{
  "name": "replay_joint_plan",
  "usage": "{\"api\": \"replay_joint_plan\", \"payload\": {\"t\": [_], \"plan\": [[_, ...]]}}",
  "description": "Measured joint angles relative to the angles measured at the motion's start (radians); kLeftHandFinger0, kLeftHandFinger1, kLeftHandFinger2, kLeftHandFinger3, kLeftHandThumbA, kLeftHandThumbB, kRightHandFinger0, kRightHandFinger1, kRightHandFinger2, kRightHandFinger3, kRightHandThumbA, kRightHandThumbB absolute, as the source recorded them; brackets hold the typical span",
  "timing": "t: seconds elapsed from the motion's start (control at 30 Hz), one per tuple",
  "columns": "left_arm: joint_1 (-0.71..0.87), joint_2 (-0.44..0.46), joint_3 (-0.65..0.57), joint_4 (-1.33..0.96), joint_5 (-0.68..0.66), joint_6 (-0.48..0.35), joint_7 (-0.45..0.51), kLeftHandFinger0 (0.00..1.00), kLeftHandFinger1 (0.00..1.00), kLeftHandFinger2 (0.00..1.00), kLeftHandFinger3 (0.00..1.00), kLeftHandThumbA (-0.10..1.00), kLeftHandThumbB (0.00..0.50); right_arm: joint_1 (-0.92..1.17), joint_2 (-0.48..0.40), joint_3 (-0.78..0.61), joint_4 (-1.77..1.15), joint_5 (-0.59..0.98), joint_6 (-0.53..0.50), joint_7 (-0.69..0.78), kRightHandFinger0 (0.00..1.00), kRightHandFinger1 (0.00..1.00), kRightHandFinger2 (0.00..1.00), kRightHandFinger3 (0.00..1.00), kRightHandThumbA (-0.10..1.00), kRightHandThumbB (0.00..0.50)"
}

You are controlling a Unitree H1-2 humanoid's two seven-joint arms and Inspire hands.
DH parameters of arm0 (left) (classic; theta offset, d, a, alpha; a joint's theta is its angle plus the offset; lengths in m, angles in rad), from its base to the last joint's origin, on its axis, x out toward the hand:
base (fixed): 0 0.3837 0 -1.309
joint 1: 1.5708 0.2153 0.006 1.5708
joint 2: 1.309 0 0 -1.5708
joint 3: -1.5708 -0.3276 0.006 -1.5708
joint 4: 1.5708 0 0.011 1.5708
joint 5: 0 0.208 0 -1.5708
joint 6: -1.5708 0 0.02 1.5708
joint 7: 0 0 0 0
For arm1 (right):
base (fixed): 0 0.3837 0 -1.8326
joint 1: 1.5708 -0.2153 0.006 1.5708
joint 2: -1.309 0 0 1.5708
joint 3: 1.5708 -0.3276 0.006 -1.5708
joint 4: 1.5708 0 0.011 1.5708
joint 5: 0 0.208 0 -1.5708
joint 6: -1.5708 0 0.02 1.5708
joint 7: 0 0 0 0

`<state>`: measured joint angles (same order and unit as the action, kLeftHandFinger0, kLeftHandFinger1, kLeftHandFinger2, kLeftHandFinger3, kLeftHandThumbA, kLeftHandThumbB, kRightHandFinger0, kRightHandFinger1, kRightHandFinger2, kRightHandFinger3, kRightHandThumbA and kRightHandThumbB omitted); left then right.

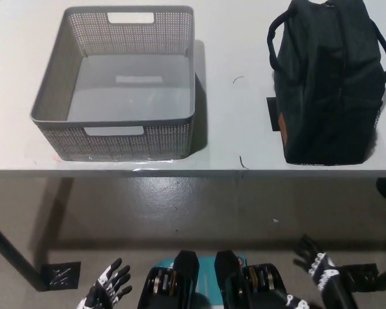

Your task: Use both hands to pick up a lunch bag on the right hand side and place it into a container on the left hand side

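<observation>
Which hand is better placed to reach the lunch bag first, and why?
The right hand. It hangs open below the table's front edge, almost under the black lunch bag. The left hand, also open, sits low beneath the empty grey basket.

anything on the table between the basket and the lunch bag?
Head view: no object. The stretch of white table between the grey basket and the black lunch bag is bare apart from two small dark marks, like scratches or threads.
</observation>
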<state>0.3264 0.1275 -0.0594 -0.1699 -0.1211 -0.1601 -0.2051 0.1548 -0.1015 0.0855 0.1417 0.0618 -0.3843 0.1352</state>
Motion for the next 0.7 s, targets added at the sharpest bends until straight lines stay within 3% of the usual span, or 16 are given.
{"api": "replay_joint_plan", "payload": {"t": [0.13, 0.23, 0.33, 0.43, 0.57, 0.7], "plan": [[0.037, 0.006, -0.026, -0.085, 0.013, -0.027, -0.004, 1.00, 1.00, 1.00, 1.00, 1.00, 0.114, 0.079, -0.015, -0.021, -0.102, 0.010, -0.004, 0.000, 0.92, 0.97, 1.00, 1.00, 1.00, 0.240], [0.044, 0.011, -0.040, -0.128, 0.018, -0.029, -0.006, 1.00, 1.00, 1.00, 1.00, 1.00, 0.118, 0.117, -0.017, -0.034, -0.159, 0.013, -0.003, -0.002, 0.90, 0.94, 1.00, 1.00, 1.00, 0.265], [0.027, 0.015, -0.052, -0.175, 0.024, -0.026, -0.012, 1.00, 1.00, 1.00, 1.00, 1.00, 0.080, 0.119, -0.021, -0.048, -0.223, 0.015, 0.003, -0.003, 0.88, 0.92, 1.00, 1.00, 1.00, 0.254], [-0.025, 0.012, -0.084, -0.234, 0.028, -0.015, -0.019, 1.00, 1.00, 1.00, 1.00, 1.00, 0.079, 0.110, -0.022, -0.062, -0.321, 0.028, 0.021, -0.003, 0.86, 0.90, 1.00, 1.00, 1.00, 0.251], [-0.116, -0.004, -0.112, -0.266, 0.048, 0.018, -0.022, 1.00, 1.00, 1.00, 1.00, 1.00, 0.167, 0.081, -0.027, -0.080, -0.398, 0.037, 0.040, -0.005, 0.87, 0.90, 0.99, 1.00, 1.00, 0.234], [-0.261, -0.042, -0.150, -0.287, 0.078, 0.060, -0.023, 1.00, 1.00, 1.00, 1.00, 1.00, 0.197, 0.043, -0.040, -0.115, -0.449, 0.044, 0.046, -0.009, 0.89, 0.93, 1.00, 1.00, 1.00, 0.262]]}}
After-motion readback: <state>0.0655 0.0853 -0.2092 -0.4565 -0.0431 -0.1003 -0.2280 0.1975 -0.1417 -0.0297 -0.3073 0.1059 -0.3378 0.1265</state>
